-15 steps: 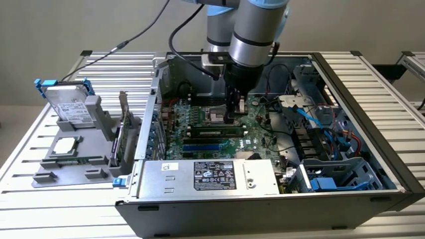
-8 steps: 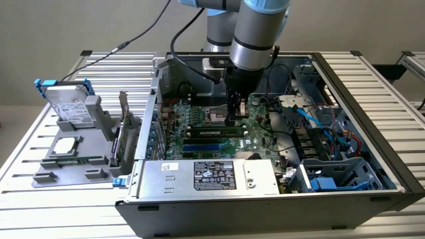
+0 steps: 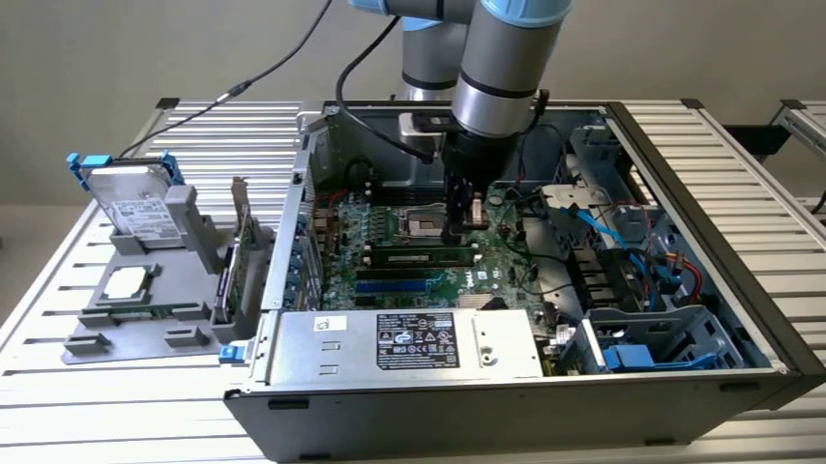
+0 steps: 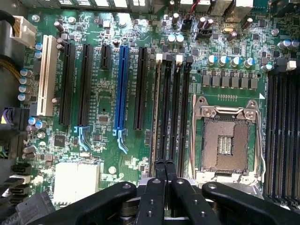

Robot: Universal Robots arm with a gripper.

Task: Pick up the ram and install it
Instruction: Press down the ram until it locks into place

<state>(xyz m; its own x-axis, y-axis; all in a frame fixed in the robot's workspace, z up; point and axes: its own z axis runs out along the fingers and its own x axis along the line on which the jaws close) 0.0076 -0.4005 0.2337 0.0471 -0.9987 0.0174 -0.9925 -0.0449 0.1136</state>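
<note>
We see the end effector (image 4: 165,171) with its two black fingers (image 4: 156,197) pressed together, nothing between them, their tips resting over the row of black memory slots (image 4: 169,108) just beside the open CPU socket (image 4: 227,140) on the green motherboard (image 4: 101,154). In the exterior view the end effector (image 3: 459,230) hangs straight down from the grey and blue arm (image 3: 506,58) into the open computer case (image 3: 722,193), its tips just above the ram (image 3: 416,257), a green stick with black chips that lies seated along a slot on the board, toward the front of the case. Beyond it in the wrist view stand a blue expansion slot (image 4: 123,89), black ones on either side and a white slot (image 4: 45,75) near the board's edge. Inside the case, the grey power supply (image 3: 402,343) with its label fills the near side, and a blue-clipped drive cage (image 3: 652,343) with red and blue cables sits at the exterior view's right. The case rests on a ribbed metal desk (image 3: 77,406). On the exterior view's left a grey fixture tray (image 3: 142,309) carries a hard drive (image 3: 132,198) in a blue bracket, a processor chip (image 3: 127,282) and an upright expansion card (image 3: 242,251). Behind is a plain pale wall.
</note>
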